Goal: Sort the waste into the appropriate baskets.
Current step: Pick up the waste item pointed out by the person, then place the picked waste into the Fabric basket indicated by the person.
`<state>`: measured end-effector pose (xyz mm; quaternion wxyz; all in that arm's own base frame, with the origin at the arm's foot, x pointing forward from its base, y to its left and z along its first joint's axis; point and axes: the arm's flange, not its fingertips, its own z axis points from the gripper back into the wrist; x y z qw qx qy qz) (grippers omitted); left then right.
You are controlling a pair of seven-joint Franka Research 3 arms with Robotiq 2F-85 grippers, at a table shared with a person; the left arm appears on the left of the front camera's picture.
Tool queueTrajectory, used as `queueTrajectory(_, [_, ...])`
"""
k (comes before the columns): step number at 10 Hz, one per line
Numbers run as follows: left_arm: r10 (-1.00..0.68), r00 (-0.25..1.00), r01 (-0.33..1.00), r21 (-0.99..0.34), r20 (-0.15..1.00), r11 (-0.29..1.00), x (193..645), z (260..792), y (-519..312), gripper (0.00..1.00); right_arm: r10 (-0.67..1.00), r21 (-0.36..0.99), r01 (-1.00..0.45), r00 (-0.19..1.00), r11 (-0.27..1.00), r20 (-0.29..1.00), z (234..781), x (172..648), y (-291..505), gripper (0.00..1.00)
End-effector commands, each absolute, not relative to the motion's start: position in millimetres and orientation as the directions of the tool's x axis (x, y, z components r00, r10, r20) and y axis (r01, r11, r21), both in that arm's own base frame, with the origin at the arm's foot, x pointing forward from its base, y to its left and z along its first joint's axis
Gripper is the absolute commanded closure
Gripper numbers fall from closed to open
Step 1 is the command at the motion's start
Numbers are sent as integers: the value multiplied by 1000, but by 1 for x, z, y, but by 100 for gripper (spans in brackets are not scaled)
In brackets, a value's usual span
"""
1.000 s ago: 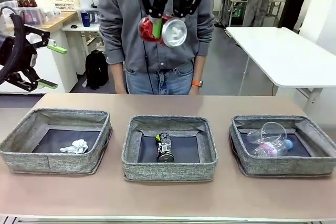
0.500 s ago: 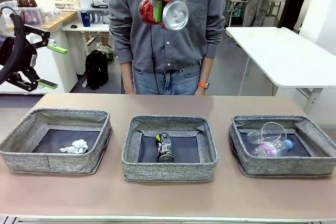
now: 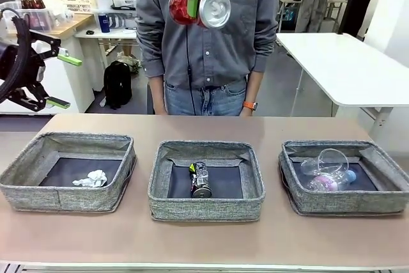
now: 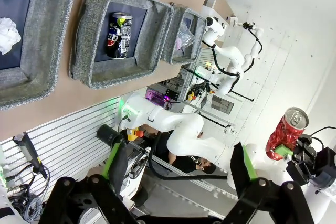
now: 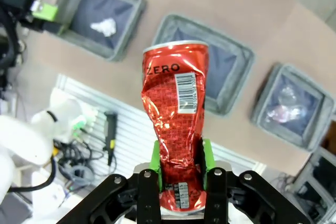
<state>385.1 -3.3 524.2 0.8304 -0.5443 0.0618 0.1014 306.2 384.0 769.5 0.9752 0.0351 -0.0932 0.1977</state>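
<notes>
One red crushed can [image 5: 177,114], dented | right hand [image 5: 180,170] clamped on it; left hand [image 4: 178,167] apart

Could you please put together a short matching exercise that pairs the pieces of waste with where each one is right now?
Things:
1. red crushed can
2. crumpled white paper
3. dark crushed can
4. clear plastic cup

Places:
A. middle basket
B. right basket
C. held high in the right pincer
D. left basket

Pairs: 1-C, 2-D, 3-A, 4-B
</notes>
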Motion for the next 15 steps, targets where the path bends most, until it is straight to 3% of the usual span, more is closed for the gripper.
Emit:
queueTrajectory(1, [106,973,-231,-897,-206,377,385,526,-4,0,369,29,-383,906,923,208,771,302,383,67])
queueTrajectory(15, [106,973,-231,-897,-206,377,385,526,-4,0,369,29,-383,906,923,208,771,302,383,67])
